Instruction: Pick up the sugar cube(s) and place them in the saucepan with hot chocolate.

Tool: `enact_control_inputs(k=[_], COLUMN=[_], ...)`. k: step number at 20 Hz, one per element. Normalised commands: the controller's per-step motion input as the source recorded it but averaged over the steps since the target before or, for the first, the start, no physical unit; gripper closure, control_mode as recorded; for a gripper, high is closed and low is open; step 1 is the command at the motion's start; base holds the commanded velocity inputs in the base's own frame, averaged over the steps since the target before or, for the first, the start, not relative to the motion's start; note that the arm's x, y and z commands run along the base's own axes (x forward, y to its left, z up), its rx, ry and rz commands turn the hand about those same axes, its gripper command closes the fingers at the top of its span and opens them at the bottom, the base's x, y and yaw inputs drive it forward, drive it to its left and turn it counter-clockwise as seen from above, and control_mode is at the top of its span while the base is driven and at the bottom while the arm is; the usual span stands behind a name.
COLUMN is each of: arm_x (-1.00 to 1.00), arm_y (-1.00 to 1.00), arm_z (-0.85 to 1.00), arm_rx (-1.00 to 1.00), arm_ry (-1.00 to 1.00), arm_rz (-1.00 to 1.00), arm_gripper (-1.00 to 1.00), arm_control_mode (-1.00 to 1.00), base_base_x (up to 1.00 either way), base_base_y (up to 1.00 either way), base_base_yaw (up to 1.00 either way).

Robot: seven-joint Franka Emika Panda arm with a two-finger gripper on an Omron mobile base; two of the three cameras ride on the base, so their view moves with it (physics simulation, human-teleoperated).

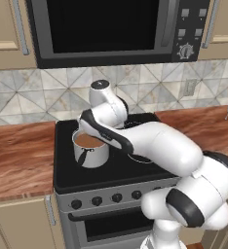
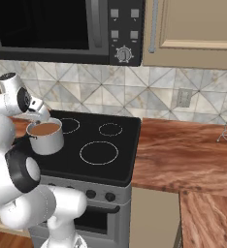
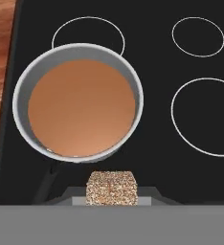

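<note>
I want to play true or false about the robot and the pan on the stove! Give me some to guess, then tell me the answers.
1. The saucepan has brown liquid in it. True.
2. The pincer holds the sugar cube. True.
3. The saucepan sits on the wooden counter. False: it stands on the black stovetop.
4. The sugar cube is already in the liquid. False: it is still in the pincer, above the stovetop beside the pan.
5. A microwave hangs above the stove. True.
</note>
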Motion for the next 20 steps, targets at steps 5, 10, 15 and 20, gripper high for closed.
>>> enact_control_inputs(k=[5,10,15,20], arm_x=[0.42,0.41,0.22,0.05], arm_y=[0.0,0.05,0.21,0.02], arm_z=[-0.12,-0.23,-0.27,-0.35], arm_rx=[0.0,0.0,-0.01,-0.01], arm_ry=[0.1,0.11,0.15,0.07], arm_rz=[0.01,0.01,0.0,0.0], arm_gripper=[1.0,1.0,1.0,1.0], arm_control_mode=[-1.0,-1.0,-1.0,-1.0], base_base_x=[0.0,0.0,0.0,0.0], base_base_y=[0.0,0.0,0.0,0.0], base_base_yaw=[0.0,0.0,0.0,0.0])
